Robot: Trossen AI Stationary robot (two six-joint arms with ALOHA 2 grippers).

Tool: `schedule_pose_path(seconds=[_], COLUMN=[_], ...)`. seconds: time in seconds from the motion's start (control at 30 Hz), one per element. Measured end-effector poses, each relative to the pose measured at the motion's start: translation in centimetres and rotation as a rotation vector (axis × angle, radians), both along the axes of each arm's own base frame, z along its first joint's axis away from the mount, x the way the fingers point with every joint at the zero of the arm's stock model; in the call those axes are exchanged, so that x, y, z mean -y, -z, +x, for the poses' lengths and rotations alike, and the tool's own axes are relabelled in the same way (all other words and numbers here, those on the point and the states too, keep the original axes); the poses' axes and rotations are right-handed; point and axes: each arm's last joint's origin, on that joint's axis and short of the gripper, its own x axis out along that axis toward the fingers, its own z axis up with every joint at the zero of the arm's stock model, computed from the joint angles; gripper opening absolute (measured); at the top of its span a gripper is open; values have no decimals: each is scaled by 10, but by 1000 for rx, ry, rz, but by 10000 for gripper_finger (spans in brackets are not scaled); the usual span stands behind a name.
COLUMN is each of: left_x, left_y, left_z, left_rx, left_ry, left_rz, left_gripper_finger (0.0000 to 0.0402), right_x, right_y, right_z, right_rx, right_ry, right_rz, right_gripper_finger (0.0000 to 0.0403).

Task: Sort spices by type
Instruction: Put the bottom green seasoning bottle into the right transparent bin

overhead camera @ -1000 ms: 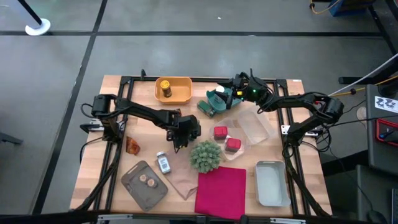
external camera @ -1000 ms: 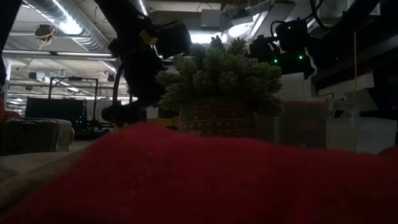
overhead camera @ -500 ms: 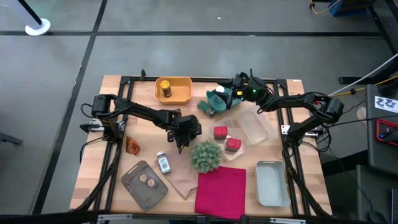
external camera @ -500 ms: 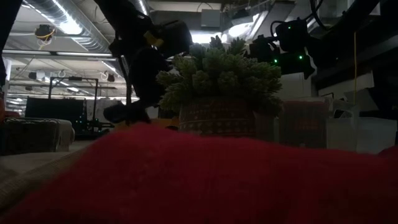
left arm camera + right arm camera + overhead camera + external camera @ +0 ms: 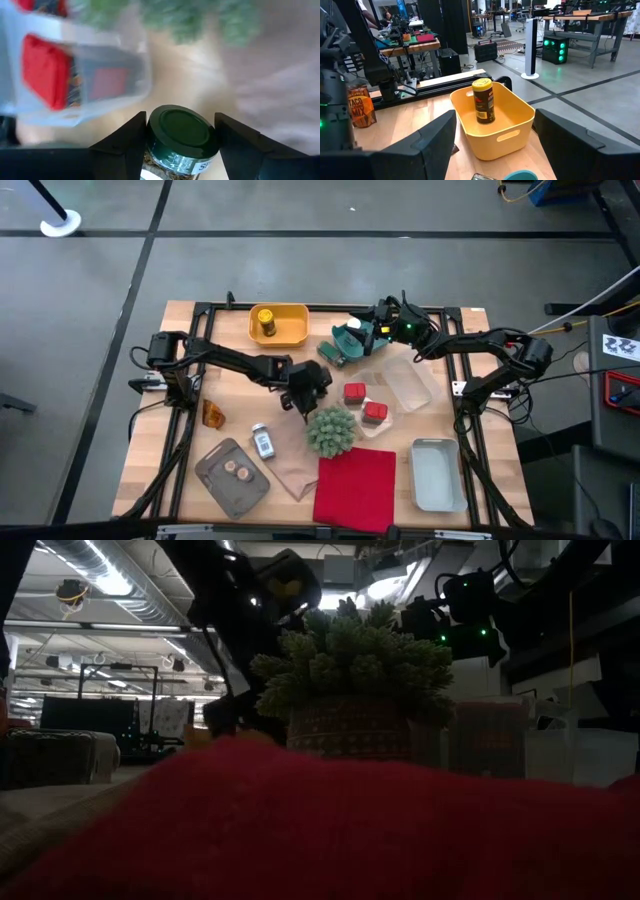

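Moved toward the plant [image 5: 331, 430], left tool [image 5: 181, 150] now grips a green-capped jar [image 5: 182, 134]; right tool [image 5: 492, 150] gapes empty near the teal bowl.

The orange-brown foil packet [image 5: 361, 106], standing on the table well to the side of the yellow bin [image 5: 492, 122], reads "TACO MIX" in pale letters. The green-capped jar [image 5: 181, 136] carries a pale label strip below its cap showing only a first letter, apparently an "S", with the rest cut off. The label on the yellow-lidded jar [image 5: 483, 100] inside the yellow bin is too small to read.
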Motion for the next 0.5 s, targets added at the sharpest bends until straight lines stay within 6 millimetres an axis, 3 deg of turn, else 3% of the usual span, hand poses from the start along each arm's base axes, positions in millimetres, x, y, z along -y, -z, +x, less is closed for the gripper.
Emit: schedule_pose_path(seconds=[0.5], left_x=[-1], left_y=[-19], left_z=[13], left_rx=[110], left_ry=[-212], left_rz=[-140], left_gripper_finger=[194], right_x=[0], right_y=[0], right_z=[0], right_rx=[-1], right_ry=[0], right_rz=[-4], right_gripper_finger=[270])
